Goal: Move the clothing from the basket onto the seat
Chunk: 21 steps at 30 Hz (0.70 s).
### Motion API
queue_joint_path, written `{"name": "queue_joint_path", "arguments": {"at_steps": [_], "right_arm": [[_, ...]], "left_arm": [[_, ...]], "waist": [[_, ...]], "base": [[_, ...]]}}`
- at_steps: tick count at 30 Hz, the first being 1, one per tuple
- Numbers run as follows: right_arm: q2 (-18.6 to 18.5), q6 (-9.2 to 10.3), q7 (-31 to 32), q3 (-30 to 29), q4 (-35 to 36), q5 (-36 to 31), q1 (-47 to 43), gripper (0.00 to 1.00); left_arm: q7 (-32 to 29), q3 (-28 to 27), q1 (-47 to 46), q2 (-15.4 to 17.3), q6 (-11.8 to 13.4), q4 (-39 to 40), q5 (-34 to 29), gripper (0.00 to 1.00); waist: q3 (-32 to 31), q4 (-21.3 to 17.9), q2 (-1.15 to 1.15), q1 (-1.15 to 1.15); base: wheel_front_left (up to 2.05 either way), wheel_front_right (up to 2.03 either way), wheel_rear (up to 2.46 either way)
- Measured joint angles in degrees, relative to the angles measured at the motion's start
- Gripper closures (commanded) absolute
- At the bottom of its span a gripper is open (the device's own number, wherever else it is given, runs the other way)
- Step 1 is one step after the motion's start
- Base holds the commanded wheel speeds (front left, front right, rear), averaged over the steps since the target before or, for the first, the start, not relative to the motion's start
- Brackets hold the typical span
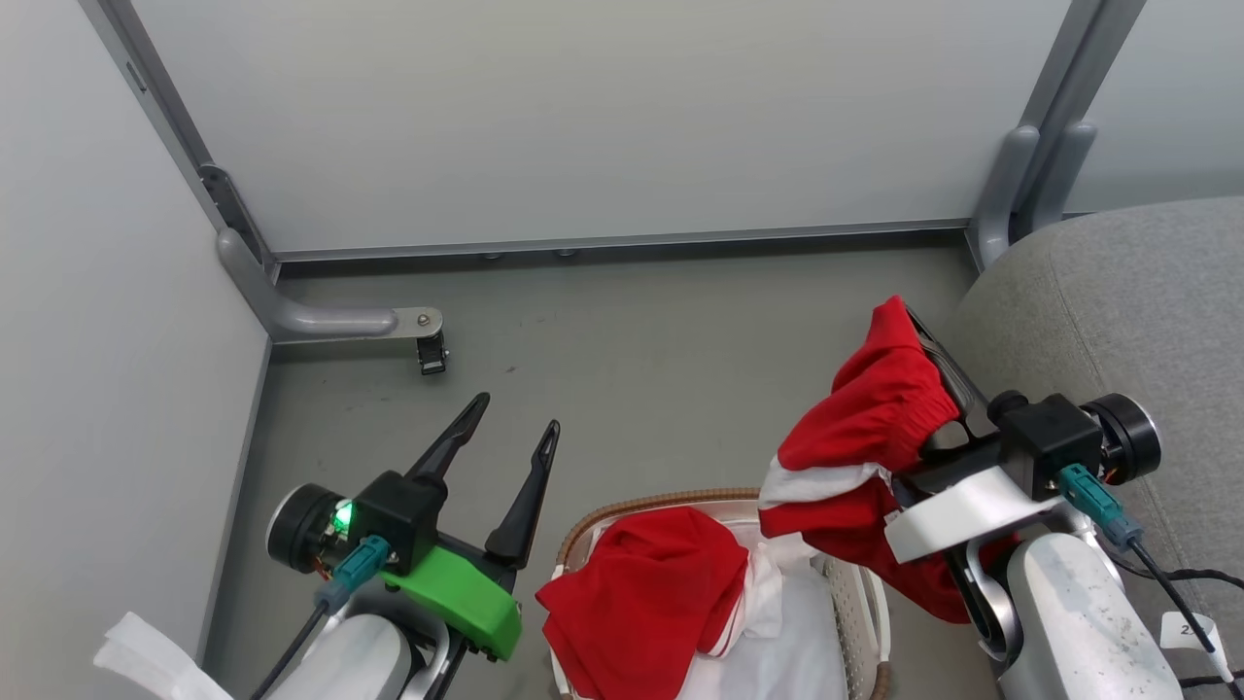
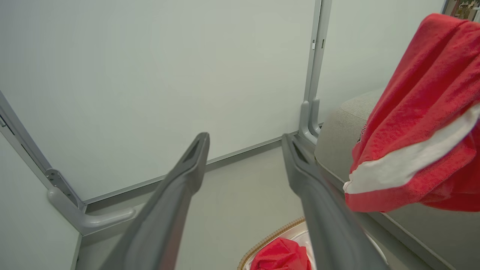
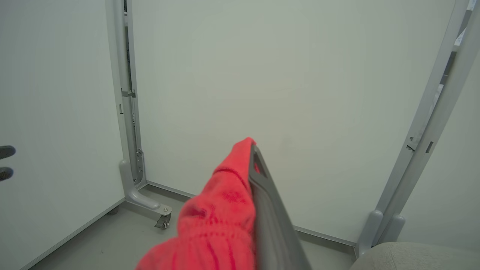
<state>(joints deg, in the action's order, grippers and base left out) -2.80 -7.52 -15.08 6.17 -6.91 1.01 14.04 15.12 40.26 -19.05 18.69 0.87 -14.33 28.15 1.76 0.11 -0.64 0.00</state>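
My right gripper (image 1: 909, 316) is shut on a red garment (image 1: 865, 428) with a white stripe and a gathered waistband, which hangs above the right end of the basket (image 1: 641, 507) beside the grey seat (image 1: 1137, 301). The right wrist view has the same red garment (image 3: 221, 213) draped over one dark finger (image 3: 266, 210). A second red garment (image 1: 646, 598) lies in the cream basket on a white sheet (image 1: 787, 642). My left gripper (image 1: 515, 413) is open and holds nothing, raised left of the basket. In the left wrist view the held garment (image 2: 416, 123) hangs at the right, before the seat (image 2: 337, 138).
White partition panels (image 1: 583, 117) on grey frames close off the back and left. A frame foot with a caster (image 1: 428, 355) sticks out on the grey floor at the back left. Cables (image 1: 1176, 583) run along my right forearm near the seat.
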Motion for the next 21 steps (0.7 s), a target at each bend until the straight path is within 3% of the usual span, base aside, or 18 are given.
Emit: {"name": "queue_joint_path", "arguments": {"at_steps": [8, 21], "right_arm": [[0.0, 0.0, 0.0, -1.6, -0.3, -0.6, -0.5, 1.0], [0.0, 0.0, 0.0, -3.8, 0.0, -1.1, -0.4, 1.0]], "left_arm": [[0.0, -5.8, 4.3, -4.4, -4.4, -1.9, -5.1, 0.0], [0.0, -10.7, 8.2, -9.6, -7.4, -3.6, -10.9, 0.0]], "waist": [[0.4, -0.4, 0.0, 0.0], [0.5, -3.7, 0.0, 0.0]], "base": [[0.0, 0.0, 0.0], [0.0, 0.0, 0.0]]}}
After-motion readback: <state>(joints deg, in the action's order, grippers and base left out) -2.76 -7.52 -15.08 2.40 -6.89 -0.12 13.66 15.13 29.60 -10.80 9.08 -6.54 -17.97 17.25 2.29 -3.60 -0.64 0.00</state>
